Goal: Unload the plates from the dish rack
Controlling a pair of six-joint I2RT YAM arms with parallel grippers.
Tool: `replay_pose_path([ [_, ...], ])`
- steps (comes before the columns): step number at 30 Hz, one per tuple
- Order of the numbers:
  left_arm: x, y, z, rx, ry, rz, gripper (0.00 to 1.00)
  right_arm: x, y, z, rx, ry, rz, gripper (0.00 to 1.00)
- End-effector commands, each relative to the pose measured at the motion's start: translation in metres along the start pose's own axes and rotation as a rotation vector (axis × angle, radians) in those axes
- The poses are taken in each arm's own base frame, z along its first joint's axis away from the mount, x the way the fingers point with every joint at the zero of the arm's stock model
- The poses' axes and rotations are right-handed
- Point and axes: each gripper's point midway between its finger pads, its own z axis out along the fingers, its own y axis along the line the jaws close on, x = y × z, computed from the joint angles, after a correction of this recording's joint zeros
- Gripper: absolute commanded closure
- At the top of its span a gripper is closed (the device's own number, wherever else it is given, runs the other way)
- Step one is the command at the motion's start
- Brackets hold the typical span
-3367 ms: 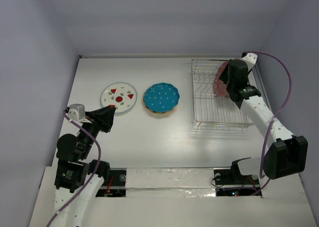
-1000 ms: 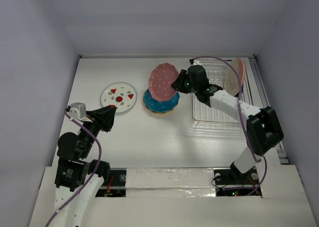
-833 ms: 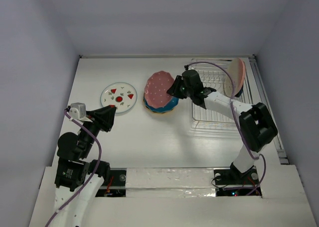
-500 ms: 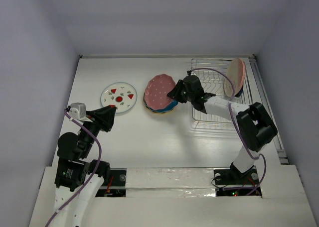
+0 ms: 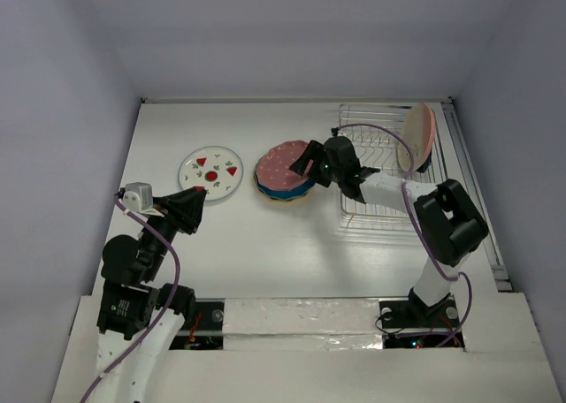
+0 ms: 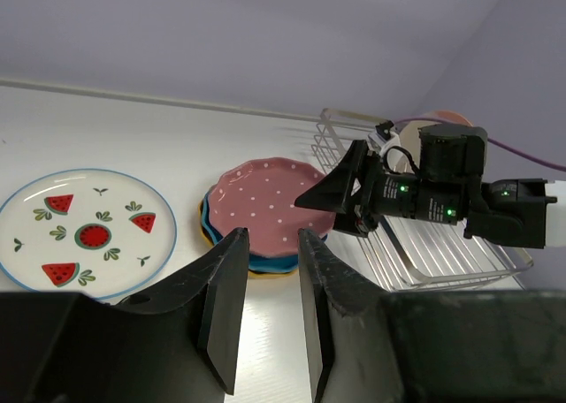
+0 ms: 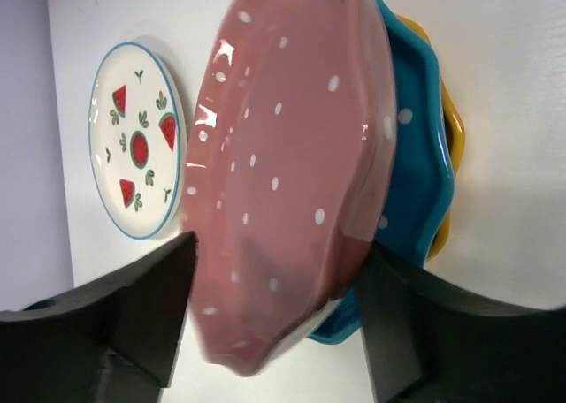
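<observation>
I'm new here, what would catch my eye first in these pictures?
A pink dotted plate lies atop a teal plate mid-table, the right gripper open around its rim. Left of that stack sits a watermelon-patterned plate; at the far right a cream plate stands on edge in the dish rack.

A white table point(image 5: 265, 244) sits inside a plain enclosure, closed in by a pale lavender-grey back wall point(image 5: 292, 41), a left wall point(image 5: 53, 155) and a right wall point(image 5: 522, 111) (all bare and matte). The light is soft and even, with a faint sheen on the tabletop. A crinkled silvery strip point(image 5: 301, 315) runs along the near edge.
</observation>
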Motion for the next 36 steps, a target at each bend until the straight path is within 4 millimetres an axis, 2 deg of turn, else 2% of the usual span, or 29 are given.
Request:
replay_pose_path([
  [1,-0.001,-0.003,0.005,0.019,-0.008,-0.005,0.74,-0.038,0.034,-0.017,-0.058,-0.130,-0.070,0.20],
  [3,0.000,-0.003,0.005,0.020,-0.006,-0.005,0.74,-0.042,0.032,-0.022,-0.037,-0.146,-0.088,0.13],
  [6,0.001,-0.002,0.006,0.018,-0.003,-0.004,0.74,-0.049,0.033,-0.031,0.002,-0.166,-0.136,0.12],
  [7,0.001,-0.003,0.006,0.020,-0.002,-0.005,0.74,-0.050,0.026,-0.033,0.039,-0.169,-0.157,0.14],
  [15,0.000,-0.003,0.005,0.023,-0.006,-0.003,0.74,-0.041,0.030,-0.051,0.068,-0.157,-0.234,0.27],
  [17,0.000,-0.003,0.005,0.022,-0.007,-0.003,0.74,-0.035,0.031,-0.055,0.058,-0.149,-0.240,0.47],
  [18,-0.001,-0.004,0.005,0.023,-0.009,-0.003,0.74,-0.037,0.032,-0.059,0.051,-0.162,-0.239,0.61],
  [19,-0.001,-0.003,0.005,0.023,-0.009,-0.003,0.74,-0.044,0.033,-0.070,0.047,-0.203,-0.242,0.88],
  [20,-0.001,-0.004,0.004,0.023,-0.011,-0.004,0.74,-0.052,0.034,-0.078,0.057,-0.239,-0.249,0.99],
  [21,-0.001,-0.003,0.004,0.023,-0.009,-0.004,0.74,-0.062,0.034,-0.089,0.075,-0.279,-0.259,1.00],
  [22,-0.002,-0.004,0.003,0.023,-0.014,-0.002,0.74,-0.076,0.036,-0.110,0.103,-0.326,-0.296,1.00],
  [24,-0.003,-0.004,0.002,0.024,-0.020,-0.002,0.74,-0.103,0.029,-0.136,0.184,-0.408,-0.316,1.00],
  [25,-0.004,-0.005,0.001,0.028,-0.025,0.001,0.74,-0.115,0.017,-0.149,0.239,-0.404,-0.335,1.00],
  [26,-0.005,-0.005,0.000,0.031,-0.031,0.001,0.74,-0.133,0.027,-0.169,0.224,-0.449,-0.333,1.00],
  [27,-0.006,-0.006,-0.001,0.033,-0.036,0.002,0.74,-0.143,0.023,-0.181,0.242,-0.472,-0.335,1.00],
  [28,-0.007,-0.007,-0.002,0.036,-0.042,0.003,0.74,-0.159,0.004,-0.193,0.307,-0.493,-0.337,1.00],
  [29,-0.010,-0.008,-0.004,0.038,-0.054,0.004,0.74,-0.173,-0.002,-0.208,0.337,-0.533,-0.324,1.00],
  [31,-0.013,-0.011,-0.008,0.049,-0.070,0.004,0.74,-0.190,-0.029,-0.225,0.437,-0.579,-0.303,1.00],
  [32,-0.014,-0.011,-0.010,0.049,-0.076,0.003,0.74,-0.206,-0.051,-0.237,0.493,-0.615,-0.269,0.95],
  [33,-0.015,-0.011,-0.011,0.049,-0.083,0.004,0.74,-0.211,-0.062,-0.243,0.514,-0.626,-0.257,0.88],
  [34,-0.016,-0.014,-0.013,0.061,-0.088,0.003,0.74,-0.217,-0.071,-0.248,0.535,-0.638,-0.245,0.67],
  [35,-0.016,-0.015,-0.014,0.067,-0.089,0.003,0.74,-0.227,-0.085,-0.257,0.570,-0.666,-0.226,0.50],
  [36,-0.017,-0.015,-0.015,0.069,-0.091,0.002,0.74,-0.232,-0.089,-0.258,0.577,-0.671,-0.225,0.35],
])
